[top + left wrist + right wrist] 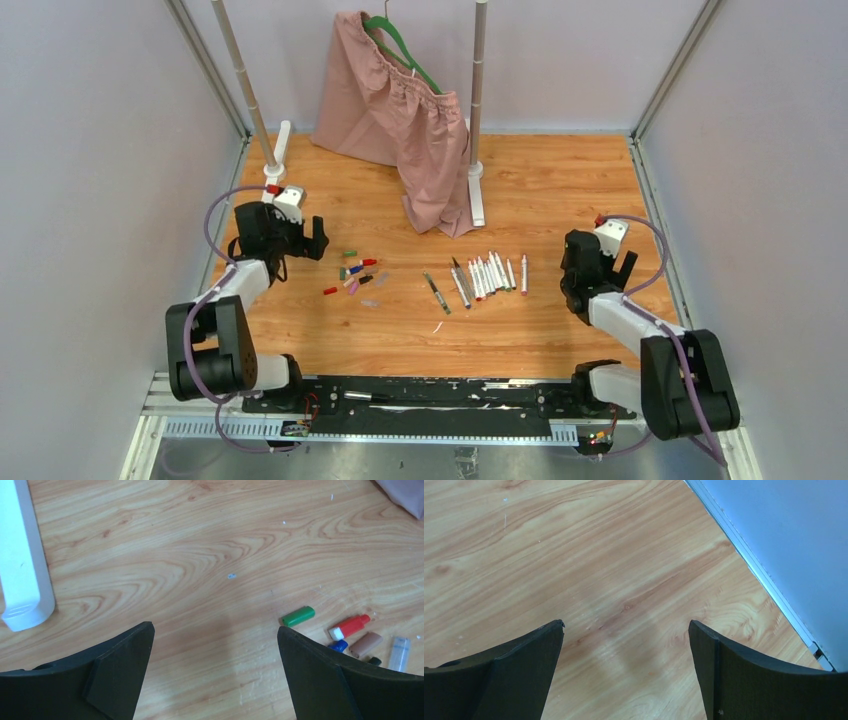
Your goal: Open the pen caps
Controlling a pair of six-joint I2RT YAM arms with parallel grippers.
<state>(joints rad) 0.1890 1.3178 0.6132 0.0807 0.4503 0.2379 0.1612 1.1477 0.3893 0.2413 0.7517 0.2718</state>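
Several small pen caps (355,272) in red, green, blue and pink lie loose on the wooden table left of centre. The left wrist view shows a green cap (298,616), a red cap (351,626), a brown one (366,644) and a clear one (399,653). A row of white pen barrels (487,274) lies at mid table, with two darker pens (436,292) beside it. My left gripper (300,243) is open and empty, just left of the caps. My right gripper (600,272) is open and empty, right of the barrels, over bare wood.
A pink garment (400,110) hangs on a green hanger (405,50) from a rack at the back; its white foot (476,195) stands behind the pens and another foot (22,570) lies near my left gripper. The cage wall and metal rail (754,565) run close to my right gripper.
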